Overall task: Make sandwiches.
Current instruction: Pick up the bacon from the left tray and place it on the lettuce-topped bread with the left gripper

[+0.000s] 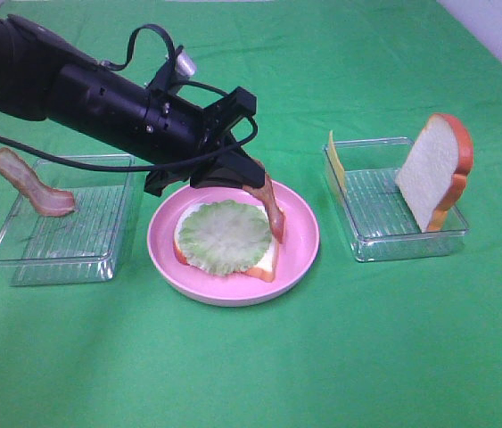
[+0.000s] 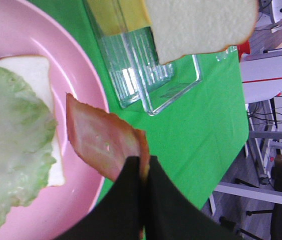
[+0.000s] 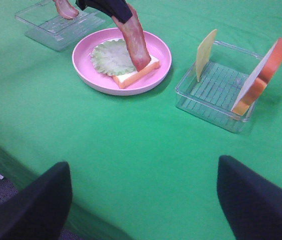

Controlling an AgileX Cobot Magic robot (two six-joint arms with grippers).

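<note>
High view: floppy reddish bacon strip (image 1: 271, 207) pinched in the left gripper (image 1: 249, 176) jaws, dangling over ruffled lettuce (image 1: 224, 236) and a bread slice (image 1: 268, 265) on the glossy pink plate (image 1: 302, 254). Left wrist: better lowered flat across the lettuce before letting go. Right wrist: right gripper (image 3: 146, 195) jaws spread above the green desk (image 3: 130, 150); thin, stiff cheese slice (image 3: 206, 55) upright in a clear ribbed tray (image 3: 206, 100).

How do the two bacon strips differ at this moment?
The first bacon strip hangs from the shut left gripper over the pink plate; the second bacon strip sits in the left tray, ungripped. The first hangs almost straight down; the second leans slanted against the tray's wall. Both are reddish-brown.
</note>
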